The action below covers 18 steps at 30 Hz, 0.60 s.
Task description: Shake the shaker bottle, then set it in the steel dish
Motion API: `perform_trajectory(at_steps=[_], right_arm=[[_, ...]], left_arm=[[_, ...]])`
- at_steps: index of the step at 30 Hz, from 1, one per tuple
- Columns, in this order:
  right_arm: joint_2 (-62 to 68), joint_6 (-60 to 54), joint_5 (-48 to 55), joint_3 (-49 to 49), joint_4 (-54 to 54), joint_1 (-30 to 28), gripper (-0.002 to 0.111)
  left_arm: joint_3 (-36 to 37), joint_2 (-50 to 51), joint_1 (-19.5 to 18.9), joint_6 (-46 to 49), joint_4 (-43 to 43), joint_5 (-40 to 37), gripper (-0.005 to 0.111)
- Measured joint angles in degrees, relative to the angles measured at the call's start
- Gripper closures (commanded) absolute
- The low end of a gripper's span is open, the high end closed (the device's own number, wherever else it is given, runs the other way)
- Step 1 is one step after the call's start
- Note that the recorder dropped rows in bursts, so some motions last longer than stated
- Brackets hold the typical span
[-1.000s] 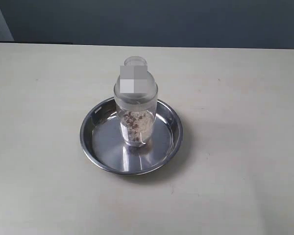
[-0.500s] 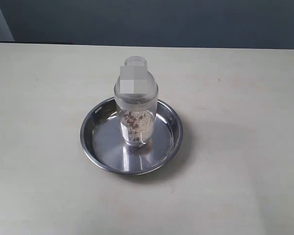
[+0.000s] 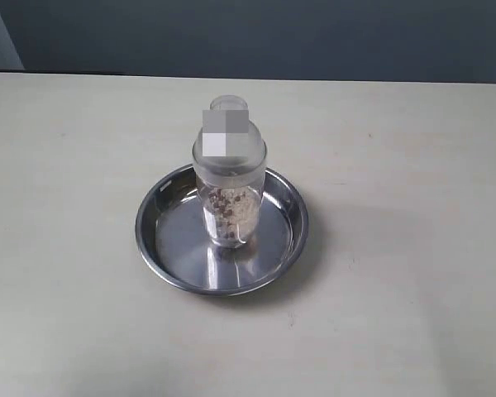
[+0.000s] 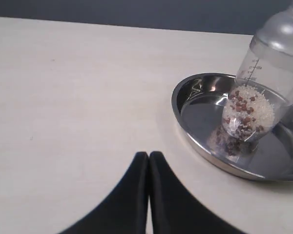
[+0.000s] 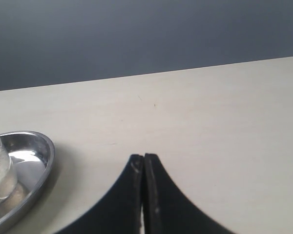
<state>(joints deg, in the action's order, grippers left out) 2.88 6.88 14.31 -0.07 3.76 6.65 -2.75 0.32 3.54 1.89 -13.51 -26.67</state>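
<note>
Shaker bottle (image 3: 229, 178) upright in steel dish (image 3: 175, 263).
Left claw (image 4: 148, 157) and right claw (image 5: 143, 158) clenched, empty, apart from dish.

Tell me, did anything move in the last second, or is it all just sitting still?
Only the left tool moved, downward. The shaker bottle stands upright in the steel dish, just as it did a second ago. The left tool and the right tool are both shut and hold nothing, off to the sides of the dish.

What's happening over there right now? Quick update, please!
Left gripper and right gripper shut, empty. Shaker bottle upright in steel dish. Nothing in the way.
</note>
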Motion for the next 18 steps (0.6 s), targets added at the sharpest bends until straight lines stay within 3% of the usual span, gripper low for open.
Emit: perform_trajectory(at_steps=[18], right_arm=[[0.0, 0.0, 0.0, 0.0, 0.0, 0.0, 0.109]], left_arm=[[2.44, -0.12, 0.0, -1.89, 3.89, 4.04, 0.106]])
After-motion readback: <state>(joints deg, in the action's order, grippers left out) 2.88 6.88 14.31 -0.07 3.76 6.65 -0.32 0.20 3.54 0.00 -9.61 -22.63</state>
